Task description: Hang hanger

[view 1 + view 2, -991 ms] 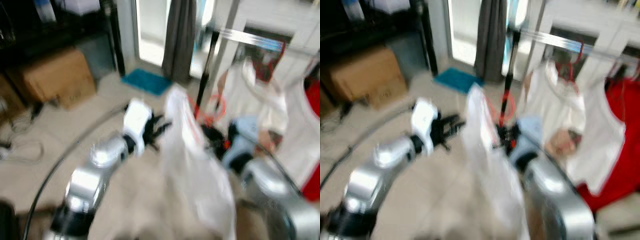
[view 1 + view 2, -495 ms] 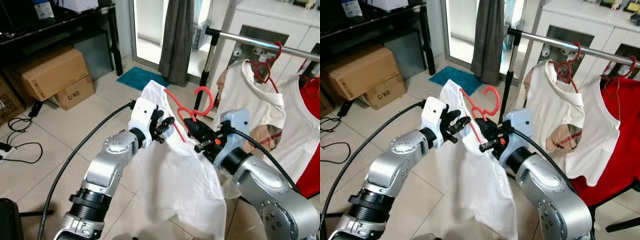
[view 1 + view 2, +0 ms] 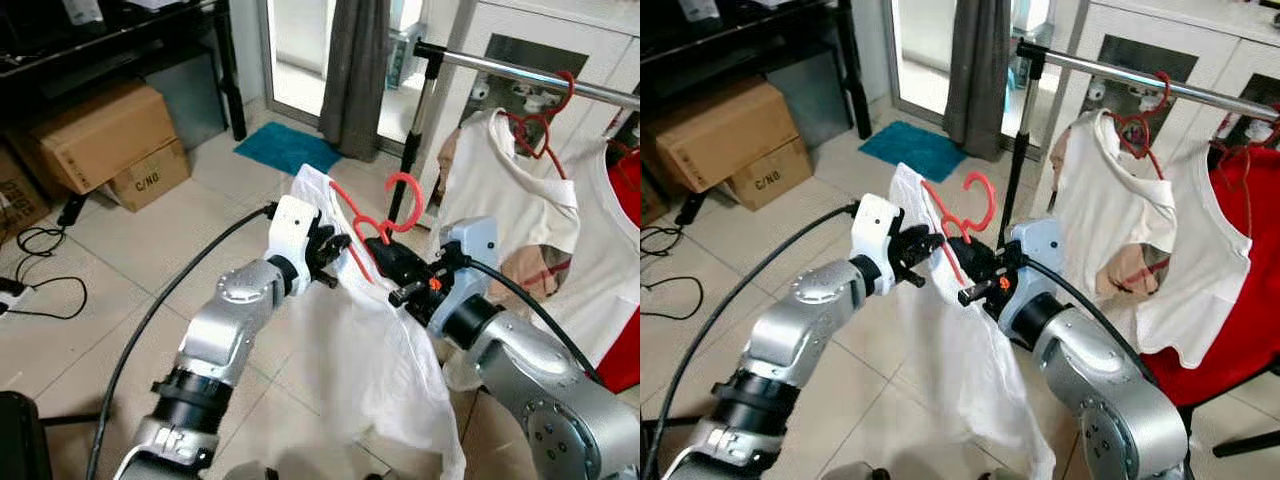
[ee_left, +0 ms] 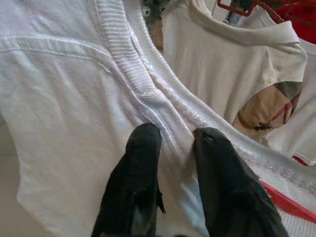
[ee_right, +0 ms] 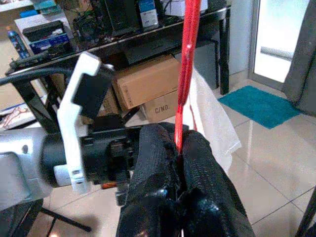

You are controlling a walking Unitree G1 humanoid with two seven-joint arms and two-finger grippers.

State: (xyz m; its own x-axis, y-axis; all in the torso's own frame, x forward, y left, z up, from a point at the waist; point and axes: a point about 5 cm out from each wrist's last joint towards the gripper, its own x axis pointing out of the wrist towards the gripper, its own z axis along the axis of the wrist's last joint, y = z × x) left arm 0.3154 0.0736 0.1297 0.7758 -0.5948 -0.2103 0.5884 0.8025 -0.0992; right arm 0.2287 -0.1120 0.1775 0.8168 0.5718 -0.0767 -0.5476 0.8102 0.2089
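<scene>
A red hanger (image 3: 398, 192) carries a white shirt (image 3: 370, 340) that hangs down between my two arms, in front of the clothes rail (image 3: 500, 68). My right gripper (image 3: 385, 262) is shut on the hanger's red stem (image 5: 190, 59) just below the hook. My left gripper (image 3: 335, 255) is at the shirt's neck opening, and its fingers are apart at the ribbed collar (image 4: 128, 64). The hook stands free in the air, lower than the rail and to its left.
On the rail hang a white shirt (image 3: 510, 190) on a red hanger and a red garment (image 3: 625, 350). The rail's black post (image 3: 415, 140) stands just behind the hook. Cardboard boxes (image 3: 100, 130), a black shelf, floor cables (image 3: 40, 270), a blue mat (image 3: 285, 148) and a grey curtain (image 3: 350, 70) lie left and behind.
The picture has gone from blurred to sharp as the camera settled. The right gripper keeps its hold, and the hanger and shirt stay in about the same place.
</scene>
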